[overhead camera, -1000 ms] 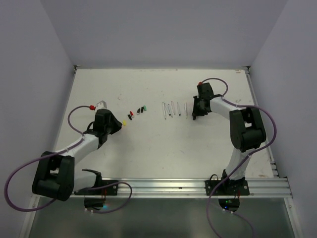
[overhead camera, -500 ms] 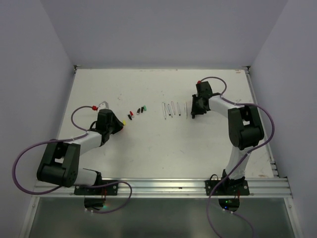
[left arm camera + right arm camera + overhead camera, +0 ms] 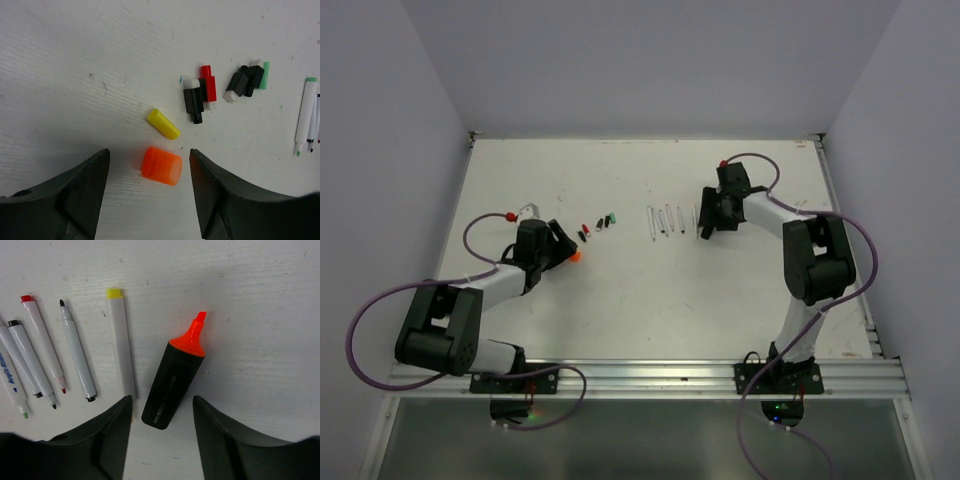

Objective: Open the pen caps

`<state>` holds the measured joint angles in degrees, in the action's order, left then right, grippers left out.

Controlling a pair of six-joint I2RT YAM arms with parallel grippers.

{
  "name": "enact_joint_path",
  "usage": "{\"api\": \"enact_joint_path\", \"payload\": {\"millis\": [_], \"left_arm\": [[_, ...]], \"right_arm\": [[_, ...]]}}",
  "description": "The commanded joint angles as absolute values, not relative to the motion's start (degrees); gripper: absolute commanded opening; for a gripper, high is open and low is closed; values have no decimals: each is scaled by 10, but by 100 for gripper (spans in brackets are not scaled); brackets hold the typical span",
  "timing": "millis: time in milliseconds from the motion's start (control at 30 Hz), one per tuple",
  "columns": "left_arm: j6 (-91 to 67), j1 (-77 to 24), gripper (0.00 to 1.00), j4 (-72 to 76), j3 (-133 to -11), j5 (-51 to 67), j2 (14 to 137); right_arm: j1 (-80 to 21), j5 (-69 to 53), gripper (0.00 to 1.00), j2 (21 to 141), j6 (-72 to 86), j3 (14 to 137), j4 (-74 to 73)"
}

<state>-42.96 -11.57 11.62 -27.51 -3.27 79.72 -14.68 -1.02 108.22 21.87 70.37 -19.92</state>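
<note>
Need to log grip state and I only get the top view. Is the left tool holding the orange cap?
Observer: No. The left wrist view shows the orange cap lying on its side on the table, between the left tool's open fingers and touching neither.
Operator: Yellow cap?
Observer: The yellow cap lies just beyond the orange one, apart from it.
Operator: Right side?
Observer: The right wrist view shows a black highlighter, its orange tip bare, flat on the table between the right tool's open fingers. No grip.
</note>
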Motion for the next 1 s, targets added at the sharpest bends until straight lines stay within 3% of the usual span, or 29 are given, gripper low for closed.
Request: {"api": "enact_joint_path", "payload": {"millis": [0,67,233,267,467,600,967], "left_arm": [[-428,-111,69,135,-287,-34,792],[-427,-112,72,126,-289,-31,790],[-426,-111,76,109,-279,-33,755],[-426,-111,76,105,-278,-34,747],[-421,-112,81,85,-280,-37,690],[-416,-112,82,58,-304,-38,699],[-417,-112,82,48,-308,-23,709]], "right_arm": [[-146,13,62,1018,235,730,-213],[-146,49,68,1006,238,744,-229],[-124,106,98,986,294,783,-291],[-116,116,99,987,310,794,-300],[-37,240,98,1013,480,812,-429],[29,242,96,1012,552,779,-453],[123,273,83,883,647,593,-382]]}}
